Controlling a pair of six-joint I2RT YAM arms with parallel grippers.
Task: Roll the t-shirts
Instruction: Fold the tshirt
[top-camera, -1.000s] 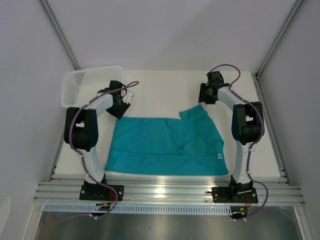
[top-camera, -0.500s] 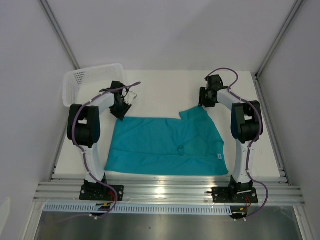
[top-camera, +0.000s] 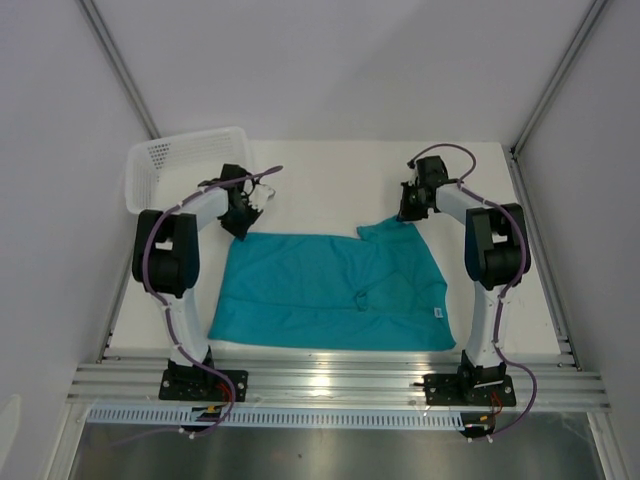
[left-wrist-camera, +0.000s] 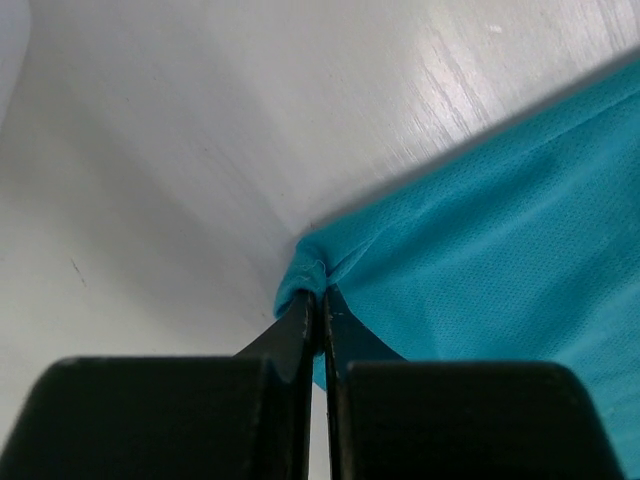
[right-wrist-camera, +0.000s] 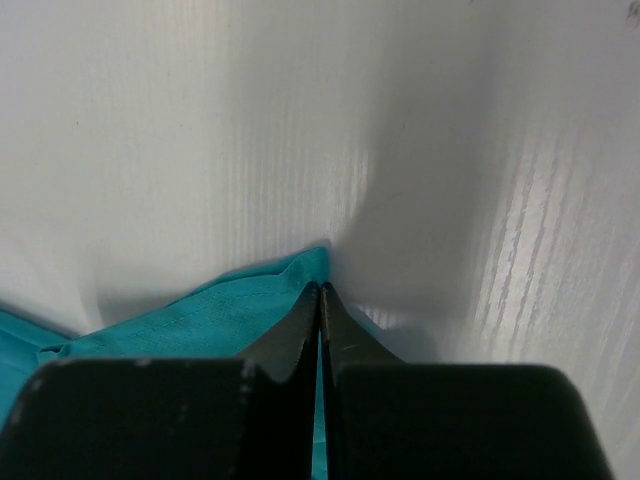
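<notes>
The white table (top-camera: 330, 170) carries the teal t-shirt (top-camera: 320, 290), spread flat between the two arms. A white mesh basket (top-camera: 165, 160) stands at the far left corner. The left gripper (left-wrist-camera: 322, 296) is closed, pinching the shirt's far left corner. The right gripper (right-wrist-camera: 320, 290) is also closed, on the far right corner.
</notes>
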